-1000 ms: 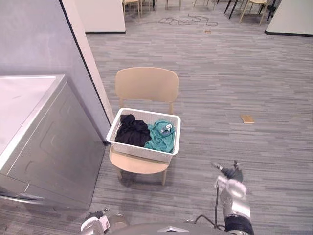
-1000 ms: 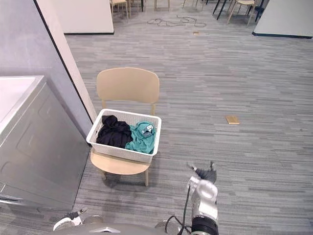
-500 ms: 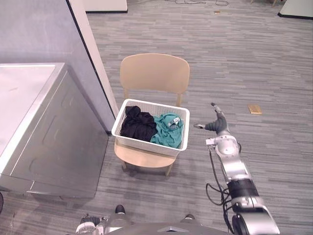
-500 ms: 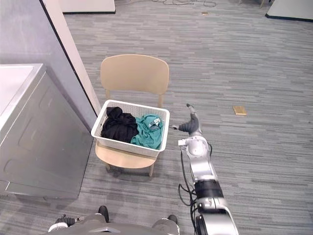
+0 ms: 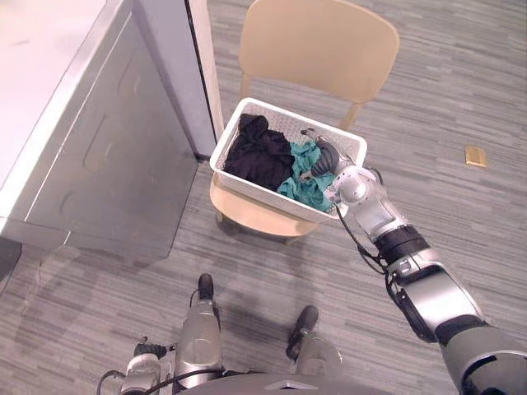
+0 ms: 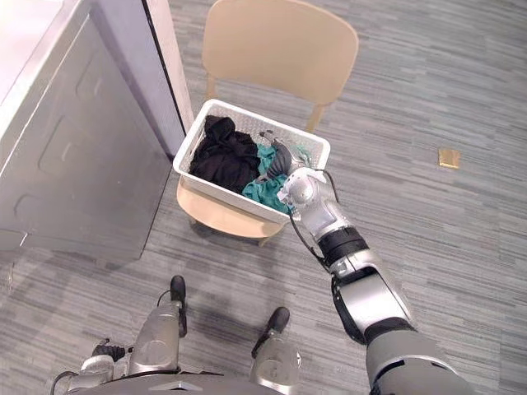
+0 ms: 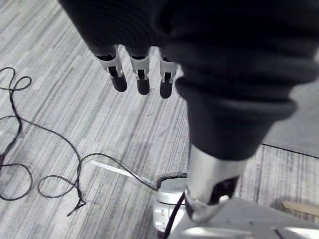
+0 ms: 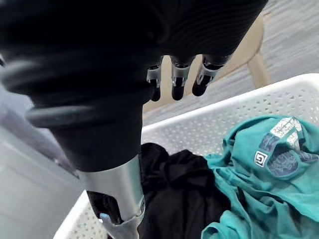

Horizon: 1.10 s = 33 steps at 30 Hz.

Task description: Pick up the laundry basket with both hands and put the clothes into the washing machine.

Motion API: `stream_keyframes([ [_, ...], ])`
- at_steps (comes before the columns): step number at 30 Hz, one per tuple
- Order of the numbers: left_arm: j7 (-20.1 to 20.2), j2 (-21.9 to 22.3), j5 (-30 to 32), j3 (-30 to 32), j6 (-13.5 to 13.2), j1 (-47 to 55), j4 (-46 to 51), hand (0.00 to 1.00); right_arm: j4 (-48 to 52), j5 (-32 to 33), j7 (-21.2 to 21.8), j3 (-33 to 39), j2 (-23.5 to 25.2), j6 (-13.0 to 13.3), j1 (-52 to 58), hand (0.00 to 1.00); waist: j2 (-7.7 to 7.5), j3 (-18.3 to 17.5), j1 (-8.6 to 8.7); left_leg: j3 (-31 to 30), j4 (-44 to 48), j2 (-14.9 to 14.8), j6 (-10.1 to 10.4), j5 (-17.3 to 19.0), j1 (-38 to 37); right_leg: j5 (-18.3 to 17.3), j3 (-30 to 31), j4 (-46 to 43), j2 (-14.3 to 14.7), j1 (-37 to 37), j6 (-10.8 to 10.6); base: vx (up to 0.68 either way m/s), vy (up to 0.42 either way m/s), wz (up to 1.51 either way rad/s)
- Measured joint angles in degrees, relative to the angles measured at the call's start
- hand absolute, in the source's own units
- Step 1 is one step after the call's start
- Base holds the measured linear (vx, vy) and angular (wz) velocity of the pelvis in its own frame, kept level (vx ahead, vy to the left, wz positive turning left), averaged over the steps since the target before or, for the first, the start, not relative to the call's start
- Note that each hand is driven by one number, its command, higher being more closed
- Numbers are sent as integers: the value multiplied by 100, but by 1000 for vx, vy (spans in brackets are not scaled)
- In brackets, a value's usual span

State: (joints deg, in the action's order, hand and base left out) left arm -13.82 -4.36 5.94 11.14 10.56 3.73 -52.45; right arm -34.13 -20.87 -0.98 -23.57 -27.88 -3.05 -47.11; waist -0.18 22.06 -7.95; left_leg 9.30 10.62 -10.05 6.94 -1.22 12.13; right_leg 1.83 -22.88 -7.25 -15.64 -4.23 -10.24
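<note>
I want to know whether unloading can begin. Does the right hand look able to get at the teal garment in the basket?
Probably yes. The open right hand hovers inside the rim of the white laundry basket, just above the teal garment, which lies on top with nothing visible between them.

Counting one laundry basket [image 5: 255, 189], inside it one black garment [image 5: 259, 156] at nine o'clock plus one teal garment [image 5: 300, 188] at three o'clock, making two, one wooden chair [image 5: 321, 41], one washing machine [image 5: 99, 164], one tan block [image 5: 475, 155].
</note>
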Motion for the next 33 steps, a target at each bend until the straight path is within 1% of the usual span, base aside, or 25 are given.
stream_keyframes([
  [2,-73,6,-84,-20,-5,-48,5,0,-94,-205,105,-115,-89,12,-130,0,-10,37,-13,-20,33,-4,-13,-11,146,0,-15,-44,-1,-122,0,-63,9,4],
  [3,-85,5,-95,-24,-12,-73,6,0,-94,-208,106,-127,-122,12,-159,0,-14,41,-27,-22,35,-5,-27,-24,198,1,-10,-64,-2,-179,2,-49,6,3],
  [5,-97,-11,-137,-59,-46,-164,15,0,-152,-218,106,-283,-239,12,-338,0,-10,201,-41,-68,49,-8,-33,-50,233,2,-11,-120,-7,-219,6,-43,0,2],
  [8,-186,-17,-163,-132,-64,-297,29,0,-347,-383,109,-328,-251,5,-615,0,-44,284,-87,-87,52,-28,-35,-105,400,5,-8,-188,-4,-403,17,-65,-1,0],
  [10,-261,-29,-282,-217,-66,-335,157,0,-346,-422,105,-459,-249,6,-832,0,-75,418,-129,-114,58,-48,-27,-116,410,1,-19,-202,16,-403,25,-45,-10,3],
  [12,-319,-41,-341,-251,-66,-337,193,0,-347,-422,101,-528,-250,6,-956,0,-86,428,-138,-157,73,-50,-28,-127,498,-2,-74,-204,24,-441,30,-38,-3,10],
  [14,-335,-39,-368,-287,-66,-401,226,0,-353,-423,93,-551,-249,6,-1202,0,-104,442,-215,-202,81,-55,-35,-173,704,19,-121,-215,37,-610,57,-38,0,10],
  [15,-339,-40,-370,-290,-62,-426,225,0,-363,-423,88,-555,-248,6,-1256,0,-107,458,-235,-236,81,-54,-37,-183,733,20,-141,-213,40,-622,59,-20,-13,12],
  [16,-356,-41,-422,-312,-67,-464,230,0,-422,-423,73,-573,-245,9,-1329,0,-126,470,-307,-293,95,-56,-36,-187,781,21,-187,-212,51,-623,60,-8,-13,12],
  [19,-463,-38,-477,-352,-71,-523,233,0,-570,-424,15,-652,-241,-5,-1506,0,-164,490,-410,-370,142,-63,-35,-188,893,20,-277,-198,74,-630,60,-17,-10,14],
  [21,-482,-40,-546,-359,-97,-549,236,0,-576,-428,-78,-720,-238,-5,-1631,0,-189,504,-425,-466,165,-63,-34,-213,1031,20,-327,-201,87,-708,62,-42,-6,16],
  [24,-497,-25,-588,-402,-99,-633,227,0,-793,-433,-95,-728,-205,-14,-1743,0,-212,532,-506,-557,159,-56,-38,-274,1197,23,-441,-208,100,-783,68,-43,-7,15],
  [25,-522,-35,-589,-402,-101,-635,228,0,-893,-438,-91,-764,-204,-21,-1754,0,-255,554,-532,-611,144,-57,-31,-287,1211,16,-471,-208,108,-782,80,-31,-15,11],
  [27,-545,-35,-589,-403,-110,-658,231,0,-1019,-476,-82,-797,-213,-54,-1807,0,-286,571,-557,-657,133,-57,-27,-320,1286,12,-550,-205,122,-790,87,-52,-11,16],
  [28,-546,-40,-592,-404,-115,-664,230,0,-1087,-604,-78,-809,-213,-60,-1851,0,-307,606,-558,-704,117,-53,-26,-336,1307,10,-585,-203,131,-790,92,-58,-5,17],
  [33,-603,-55,-800,-447,-118,-736,225,0,-1404,-651,-81,-813,-229,-91,-1899,0,-329,620,-674,-808,110,-88,-8,-404,1536,23,-660,-190,202,-948,120,-42,-10,6],
])
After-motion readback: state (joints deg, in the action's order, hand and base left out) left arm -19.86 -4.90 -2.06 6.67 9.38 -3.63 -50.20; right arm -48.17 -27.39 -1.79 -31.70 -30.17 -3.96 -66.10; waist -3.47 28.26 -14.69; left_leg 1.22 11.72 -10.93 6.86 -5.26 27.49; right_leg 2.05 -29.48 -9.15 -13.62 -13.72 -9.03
